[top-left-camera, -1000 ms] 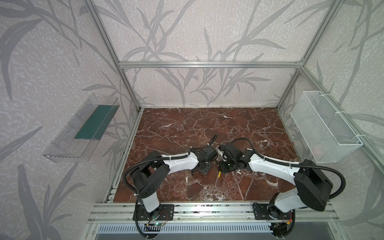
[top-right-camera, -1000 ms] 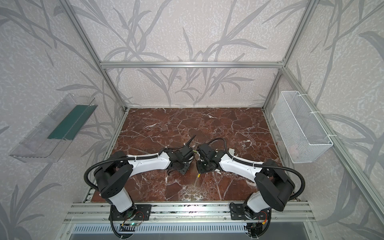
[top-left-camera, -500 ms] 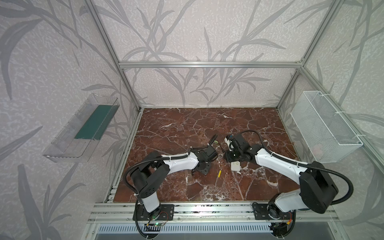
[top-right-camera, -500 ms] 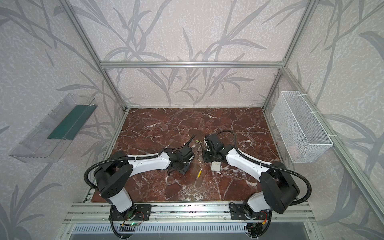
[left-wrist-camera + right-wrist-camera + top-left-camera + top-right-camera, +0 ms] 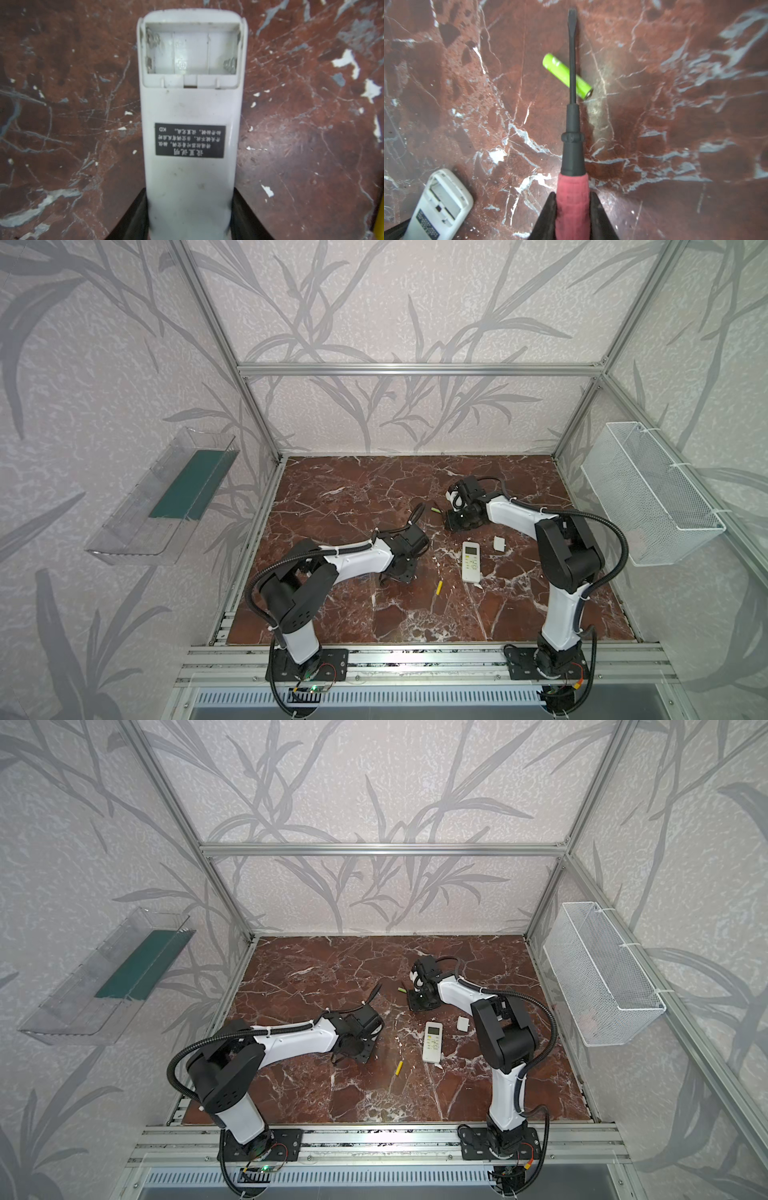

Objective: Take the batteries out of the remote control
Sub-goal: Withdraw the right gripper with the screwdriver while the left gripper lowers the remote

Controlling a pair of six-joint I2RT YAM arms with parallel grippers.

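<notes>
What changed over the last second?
The right claw, holding the screwdriver, drew away from the middle toward the far side, ending above the green battery. Nothing taken or released. The left claw kept gripping the open remote; the yellow battery lay unmoved.

Battery [image 5: 558,68] is lime green, screwdriver handle [image 5: 572,199] red, tabletop [image 5: 675,128] white-veined maroon.

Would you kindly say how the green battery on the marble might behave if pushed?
The green battery is a smooth cylinder lying on its side, so it would probably roll. The marble looks flat and polished, so little would stop it. It seems rigid.
</notes>
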